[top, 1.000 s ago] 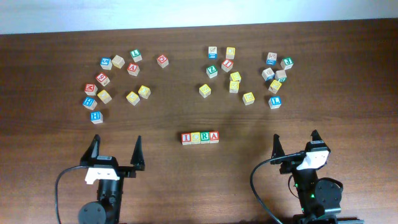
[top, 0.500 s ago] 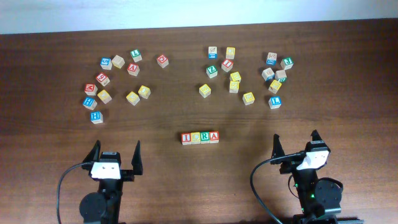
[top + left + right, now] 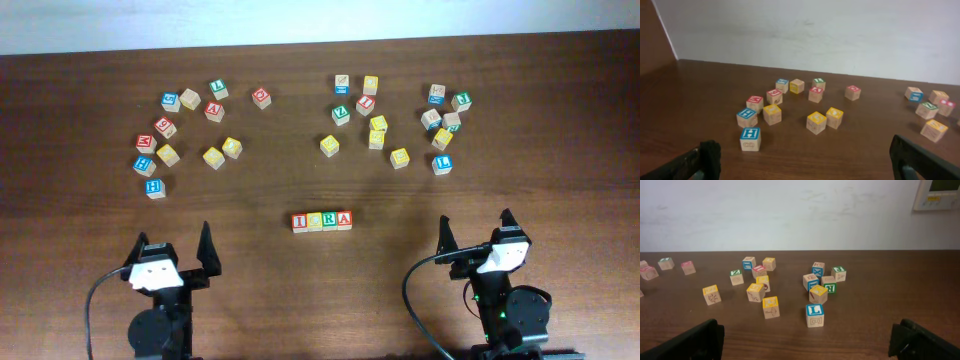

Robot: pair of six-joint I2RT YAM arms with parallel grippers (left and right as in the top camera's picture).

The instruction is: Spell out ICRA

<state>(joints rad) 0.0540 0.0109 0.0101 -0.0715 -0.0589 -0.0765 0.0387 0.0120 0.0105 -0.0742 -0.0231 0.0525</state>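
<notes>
A row of lettered blocks (image 3: 322, 221) lies at the table's middle front, reading I, C, R, A with red, yellow, green and red faces. My left gripper (image 3: 174, 249) is open and empty at the front left, well left of the row. My right gripper (image 3: 475, 232) is open and empty at the front right. The row is out of both wrist views. The left fingers (image 3: 805, 160) frame bare table in front of a blue H block (image 3: 750, 139). The right fingers (image 3: 807, 341) frame bare table in front of a blue L block (image 3: 814, 315).
A cluster of loose letter blocks (image 3: 190, 130) lies at the back left, and another cluster (image 3: 400, 120) at the back right. A lone red block (image 3: 261, 97) sits between them. A white wall runs behind the table.
My left gripper has swung to the left and drawn back, with its fingers still wide open. The right arm and the blocks have not moved.
</notes>
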